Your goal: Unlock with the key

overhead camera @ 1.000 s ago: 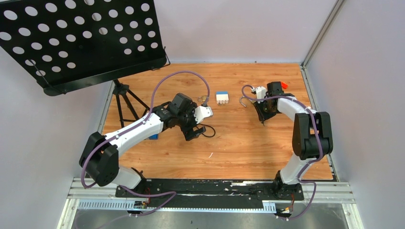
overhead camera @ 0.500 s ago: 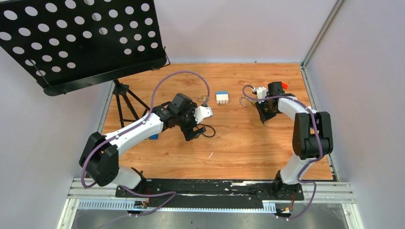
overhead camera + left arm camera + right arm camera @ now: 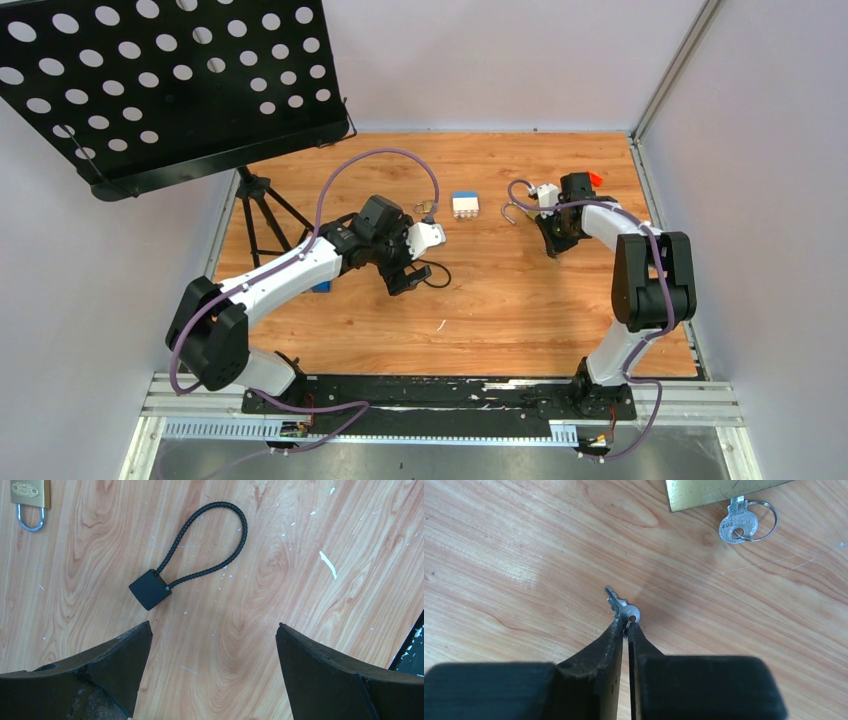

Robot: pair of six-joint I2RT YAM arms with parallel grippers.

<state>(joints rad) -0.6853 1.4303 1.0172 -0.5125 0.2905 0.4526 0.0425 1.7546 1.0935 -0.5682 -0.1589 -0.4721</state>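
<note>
Jaws nearly together, right arm, key (image 3: 623,609) head pinched between tips

Desk: Where is the top camera?
Photographer: High behind the arms (image 3: 300,265), looking steeply down on the whole table (image 3: 500,330). Both wrist cameras face the boards from close range.
Desk: Any overlap?
Photographer: The left wrist's black cable loop (image 3: 150,589) shows from above too; the right wrist's key (image 3: 623,608) is too small there.

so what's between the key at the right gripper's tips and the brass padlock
Only bare wooden table lies between the key and the brass padlock, as the right wrist view shows.
</note>
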